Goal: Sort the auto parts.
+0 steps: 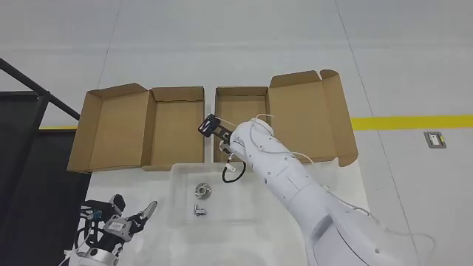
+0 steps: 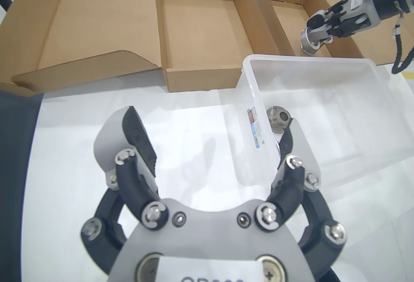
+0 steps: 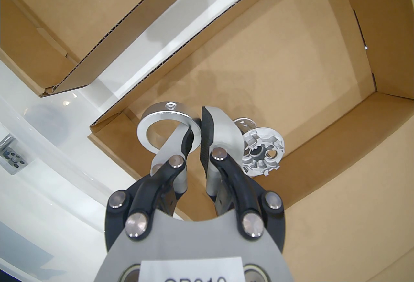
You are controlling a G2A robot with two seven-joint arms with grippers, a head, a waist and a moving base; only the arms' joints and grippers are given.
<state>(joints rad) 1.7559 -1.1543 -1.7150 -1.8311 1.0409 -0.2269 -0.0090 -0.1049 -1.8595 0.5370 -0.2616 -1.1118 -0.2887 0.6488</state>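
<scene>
- Over a corner of the right cardboard box [image 3: 275, 70], the right gripper [image 3: 195, 131] pinches a metal ring [image 3: 171, 110] by its rim; a toothed hub [image 3: 262, 150] lies on the box floor just beside
- The left gripper [image 2: 210, 131] hangs empty with jaws spread wide beside the clear tray [image 2: 310, 60]; a flanged hub [image 2: 278, 116] and a small block [image 1: 199, 210] lie inside

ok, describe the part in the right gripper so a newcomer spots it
Start at the right-hand cardboard box. Over its inside, the right gripper is shut on a flat metal ring. Unlike the toothed hub lying in the box below, it is smooth, with one wide open centre.
</scene>
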